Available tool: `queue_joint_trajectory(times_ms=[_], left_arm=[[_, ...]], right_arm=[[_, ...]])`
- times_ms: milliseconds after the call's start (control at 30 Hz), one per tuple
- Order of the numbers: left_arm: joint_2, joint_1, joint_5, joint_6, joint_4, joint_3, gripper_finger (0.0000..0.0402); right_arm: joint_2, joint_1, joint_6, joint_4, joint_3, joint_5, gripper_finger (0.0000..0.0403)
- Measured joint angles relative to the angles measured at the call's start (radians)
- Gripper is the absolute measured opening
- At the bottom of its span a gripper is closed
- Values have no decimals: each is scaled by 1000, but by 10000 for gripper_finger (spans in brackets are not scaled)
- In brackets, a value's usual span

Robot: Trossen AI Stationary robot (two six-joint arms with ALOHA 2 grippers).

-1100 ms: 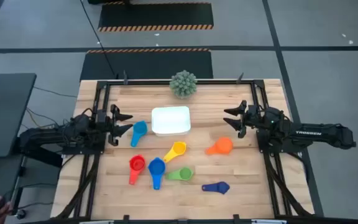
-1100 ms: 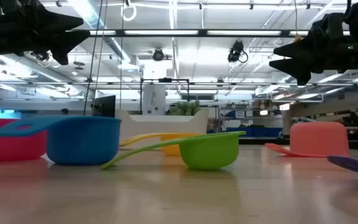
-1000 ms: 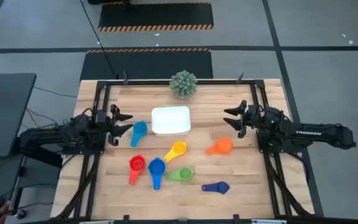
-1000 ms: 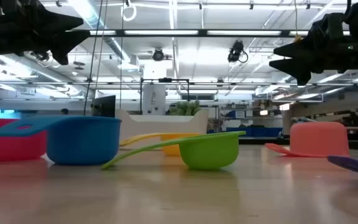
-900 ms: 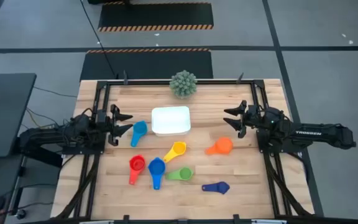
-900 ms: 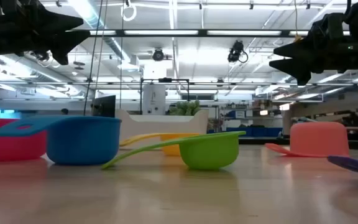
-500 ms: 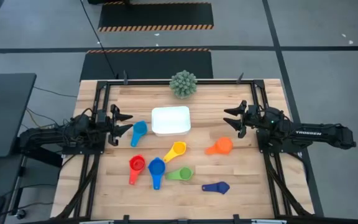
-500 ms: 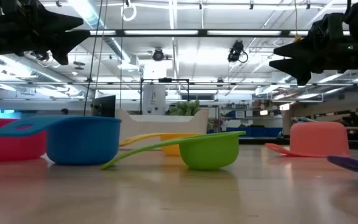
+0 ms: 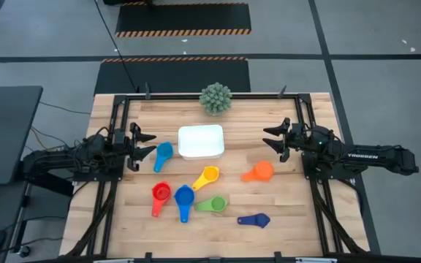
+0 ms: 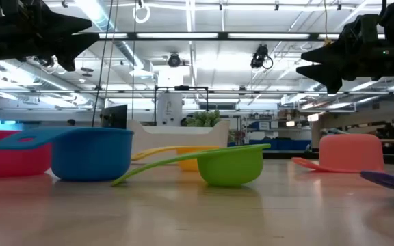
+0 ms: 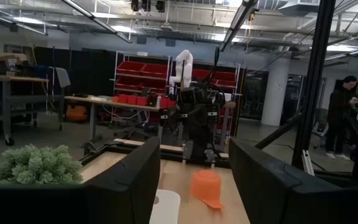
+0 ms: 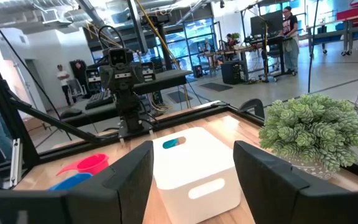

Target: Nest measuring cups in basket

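**Seven cups scattered, both arms parked at the table edges**

Nearest the front edge in the high view, the dark blue cup [image 9: 255,219] lies at lower centre-right, handle pointing left. Just beyond it, the green cup [image 9: 213,204], blue cup [image 9: 184,199] and red cup [image 9: 159,194] form a loose row at lower centre, with the yellow cup [image 9: 207,176] behind them and the orange cup [image 9: 259,172], upturned, to the right.

Farther back, the light blue cup [image 9: 163,154] lies just right of the left gripper [image 9: 146,145], its handle running down and left. This arm looks the nearer for it, its fingers apart and empty. The right gripper [image 9: 271,139] hovers at centre-right, jaws also apart and holding nothing; the orange cup lies below it.

The basket [image 9: 200,142] sits between the grippers at upper centre, empty. The plant [image 9: 215,98] stands behind it. "TROSSEN" reads along the right arm [image 9: 357,156].
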State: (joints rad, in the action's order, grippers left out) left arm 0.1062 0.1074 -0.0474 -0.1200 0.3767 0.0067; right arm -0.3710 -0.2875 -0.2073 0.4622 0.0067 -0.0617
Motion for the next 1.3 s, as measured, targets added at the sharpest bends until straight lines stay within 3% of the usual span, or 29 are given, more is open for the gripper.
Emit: queue_joint_trajectory(times_ms=[767, 900, 1067, 1300], left_arm=[[0, 0, 0, -8, 0, 0, 197], [0, 0, 0, -125, 0, 0, 197], [0, 0, 0, -131, 10, 0, 197], [0, 1, -25, -132, 20, 0, 197]], right_arm=[[0, 0, 2, 0, 0, 0, 229], [0, -3, 177, 13, 0, 11, 229], [0, -3, 354, 29, 0, 46, 229], [0, -3, 384, 34, 0, 44, 229]])
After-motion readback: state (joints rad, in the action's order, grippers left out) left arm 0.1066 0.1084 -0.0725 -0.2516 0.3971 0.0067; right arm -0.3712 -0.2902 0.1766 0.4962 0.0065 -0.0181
